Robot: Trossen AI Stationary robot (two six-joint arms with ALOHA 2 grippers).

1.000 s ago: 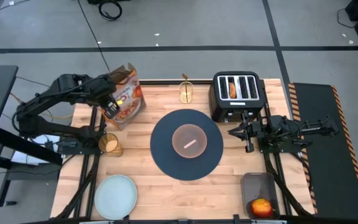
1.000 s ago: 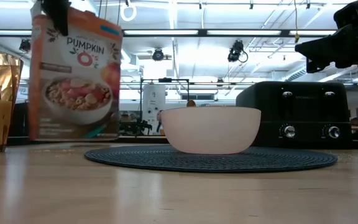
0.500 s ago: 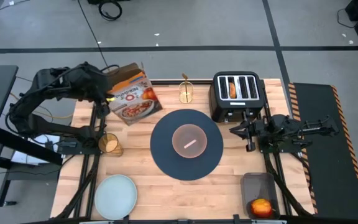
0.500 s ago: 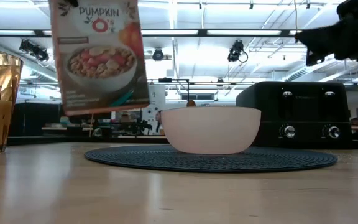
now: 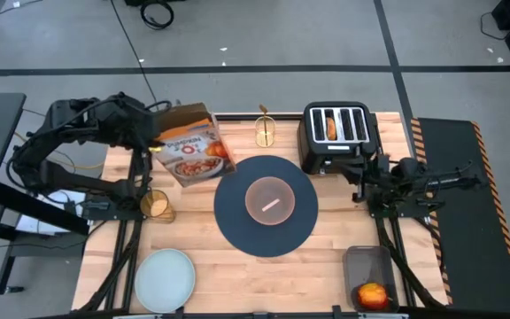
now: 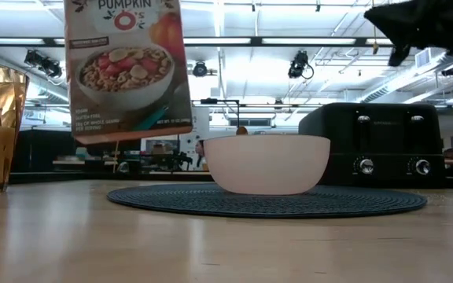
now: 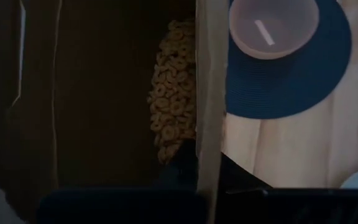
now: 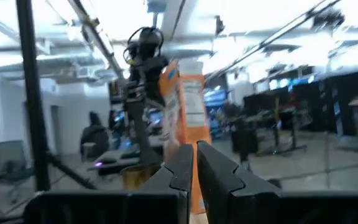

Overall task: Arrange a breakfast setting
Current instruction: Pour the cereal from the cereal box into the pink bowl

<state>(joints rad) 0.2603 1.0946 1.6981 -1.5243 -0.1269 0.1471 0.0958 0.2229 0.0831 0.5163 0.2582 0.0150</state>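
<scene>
Your work surface is a pale wooden table (image 5: 326,266) with a black mat strip along its right edge, standing on a grey floor crossed by dark lines. At its middle lies the dark-blue round placemat (image 5: 266,206), and the pale bowl (image 5: 269,200) sits on it, empty but for a pale glint inside. Your left gripper (image 5: 153,142) holds the orange cereal box (image 5: 193,151) clamped at its top, lifted clear of the table and tilted toward the placemat, just beside the mat's far-left edge; through the left wrist view you look down the open box at the cereal rings (image 7: 173,106) inside, with the bowl (image 7: 274,28) beyond the box's lip. The amber cup (image 5: 158,206) stands near the table's left edge, the pale-blue plate (image 5: 165,275) at the near-left corner, and the red apple (image 5: 372,295) in a dark tray (image 5: 366,261) at the near-right corner. The black toaster (image 5: 336,135) stands at the far right with the round toasted bread (image 5: 331,128) in one slot, and a gold wire holder (image 5: 266,131) stands to its left. Your right gripper (image 5: 359,182) waits just in front of the toaster, its fingers pressed together on nothing. Behind the table, the low view shows a bright lab hall with ceiling lights, racks and equipment.
</scene>
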